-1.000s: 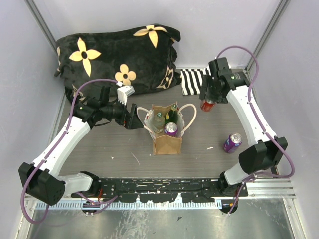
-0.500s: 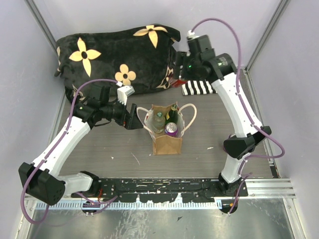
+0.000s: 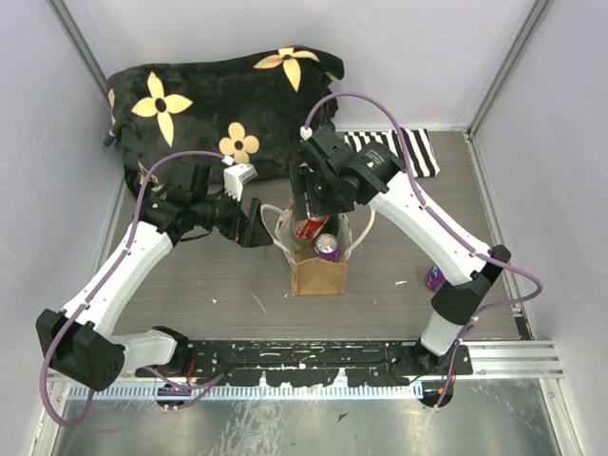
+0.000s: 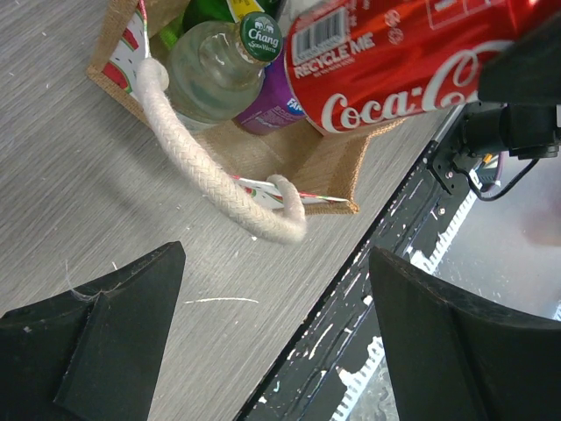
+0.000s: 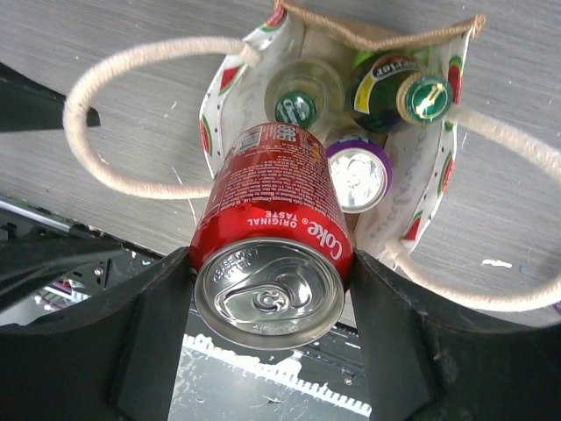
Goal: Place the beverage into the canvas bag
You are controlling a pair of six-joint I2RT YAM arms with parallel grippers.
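Fingers of right gripper [image 5: 267, 338] clamped on red Coke can [image 5: 272, 219], one each side near its top end. Can hangs tilted, base-first, over mouth of canvas bag [image 3: 318, 275], not down in yet; can't tell if it touches anything inside. Bag stands upright mid-table & is crowded: clear bottle w/ green cap [image 5: 296, 107], green bottle [image 5: 396, 81] & purple can [image 5: 358, 175], all upright, right under/beside the Coke. Its rope handles [image 4: 210, 180] flop out each side. By bag's left side, left gripper [image 4: 280, 342] spread wide, holding nothing, raised near one handle. Elsewhere: black flowered cushion [image 3: 218, 104] back left, striped cloth [image 3: 404, 152] back right, 2nd purple can [image 3: 434, 278] on table [image 3: 218, 285], half hidden by right arm [image 3: 427, 223].
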